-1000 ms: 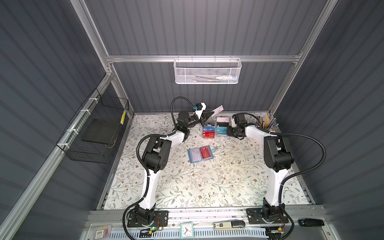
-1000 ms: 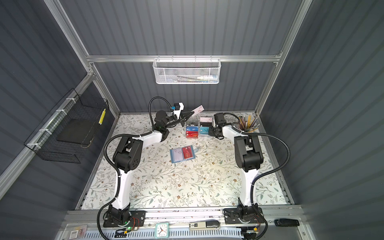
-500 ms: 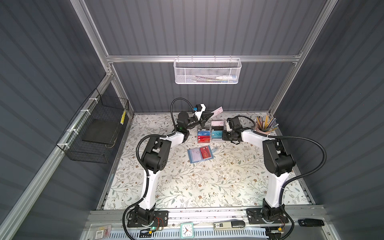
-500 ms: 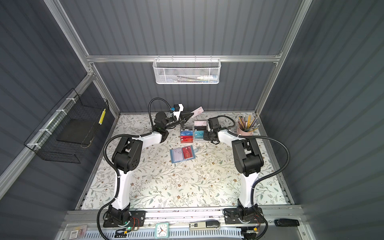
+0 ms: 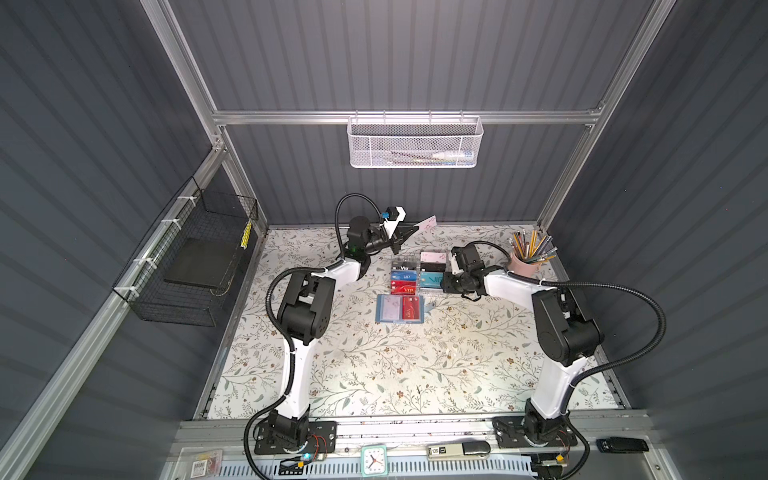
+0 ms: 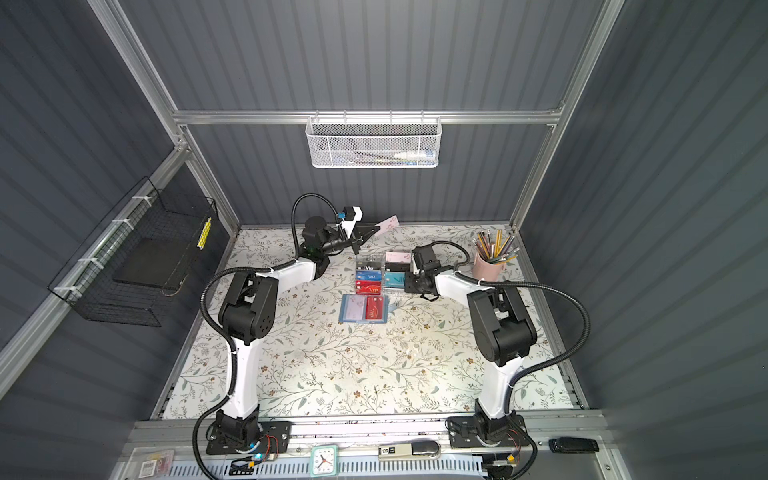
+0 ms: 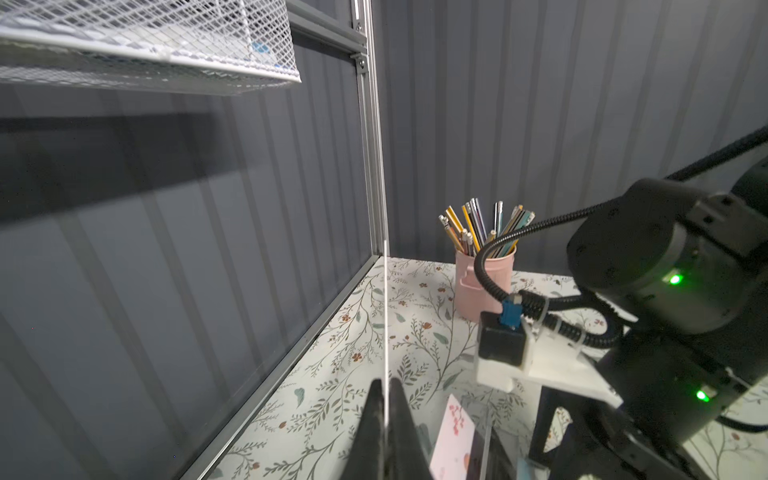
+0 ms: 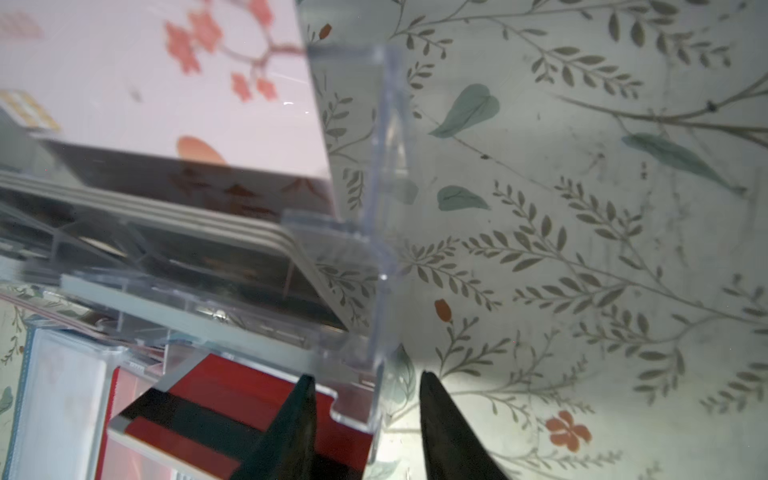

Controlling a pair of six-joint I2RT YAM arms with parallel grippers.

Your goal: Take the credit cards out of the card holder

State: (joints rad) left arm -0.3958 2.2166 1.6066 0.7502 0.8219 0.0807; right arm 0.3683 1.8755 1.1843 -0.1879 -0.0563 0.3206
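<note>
**Slate-blue wallet has turned a little; rack has slid up to it**

Slate-blue and open flat, the wallet (image 5: 379, 316) lies mid-table on the floral cloth (image 5: 415, 365), turned a little since a second ago. A red card (image 5: 410, 309) sits in its right sleeve and a pale card (image 5: 389, 308) in its left.

What has changed most is behind it. The clear rack (image 8: 384, 137) has slid left and toward the wallet. It now stands just beside the wallet's far edge; whether they touch I cannot tell. My right pincer (image 8: 365, 376) has widened since then. Its jaws stand apart at the rack's right end with the clear side wall between them, and a gap shows beside one finger. It holds nothing.

My left pincer (image 7: 386, 388) has moved a little. It is clamped on a pink card (image 5: 428, 223), held high near the back wall.

A pink cup (image 5: 524, 266) of pencils stands in the far right corner behind my right arm. A white mesh basket (image 5: 415, 143) hangs on the back wall.

From my right wrist the wallet shows only past and through the rack's corner. The wallet is near my right pincer, nearer my base and to the left of it. It is well apart from my left pincer.
</note>
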